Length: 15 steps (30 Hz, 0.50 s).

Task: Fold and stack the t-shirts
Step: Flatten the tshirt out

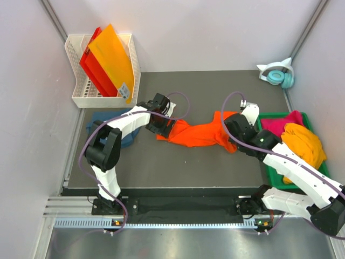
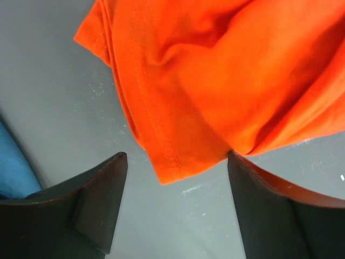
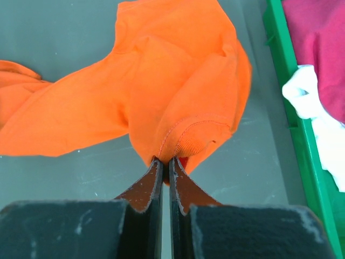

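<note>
Centrally on the dark table mat (image 1: 178, 172) lies a bright orange t-shirt (image 1: 197, 134), bunched into a rumpled band stretched between the two arms. It is soft, light cloth that will sag, drag and crease easily, so stitched edges look like the firmest places to grasp. The right gripper (image 3: 166, 161) has its fingers pressed together on the shirt's ribbed edge, probably the collar. The left gripper (image 2: 177, 156) has its fingers spread wide, straddling a hemmed corner at the shirt's other end without touching it; that corner seems the natural second hold. A teal-blue shirt (image 1: 96, 123) sits crumpled just beside the left arm and could snag a sweep that way. At right, a green tray (image 3: 281, 70) holds magenta (image 1: 280, 123), yellow-orange (image 1: 304, 143) and white (image 3: 307, 97) shirts. Far left, a white basket (image 1: 75, 70) holds stiff plastic sheets (image 1: 110, 59); headphones (image 1: 280, 75) sit far right.
</note>
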{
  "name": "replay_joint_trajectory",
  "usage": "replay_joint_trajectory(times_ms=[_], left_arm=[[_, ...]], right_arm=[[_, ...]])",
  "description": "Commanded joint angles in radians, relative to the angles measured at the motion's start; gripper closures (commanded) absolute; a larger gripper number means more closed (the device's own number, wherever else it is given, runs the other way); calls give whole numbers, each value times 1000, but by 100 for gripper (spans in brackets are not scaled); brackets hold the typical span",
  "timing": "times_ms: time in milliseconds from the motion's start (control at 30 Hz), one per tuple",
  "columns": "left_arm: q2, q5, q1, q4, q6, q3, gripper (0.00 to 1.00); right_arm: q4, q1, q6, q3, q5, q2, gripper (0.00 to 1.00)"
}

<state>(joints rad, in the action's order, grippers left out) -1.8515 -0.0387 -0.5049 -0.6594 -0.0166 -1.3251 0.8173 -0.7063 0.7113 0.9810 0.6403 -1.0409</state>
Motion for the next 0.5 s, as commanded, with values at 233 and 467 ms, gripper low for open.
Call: replay_joint_trajectory(times_ms=[233, 467], left_arm=[[1, 29, 3, -3, -8, -34, 91], [81, 92, 20, 1, -11, -11, 100]], right_arm=[[0, -13, 42, -59, 10, 70, 100], [-9, -13, 34, -45, 10, 65, 100]])
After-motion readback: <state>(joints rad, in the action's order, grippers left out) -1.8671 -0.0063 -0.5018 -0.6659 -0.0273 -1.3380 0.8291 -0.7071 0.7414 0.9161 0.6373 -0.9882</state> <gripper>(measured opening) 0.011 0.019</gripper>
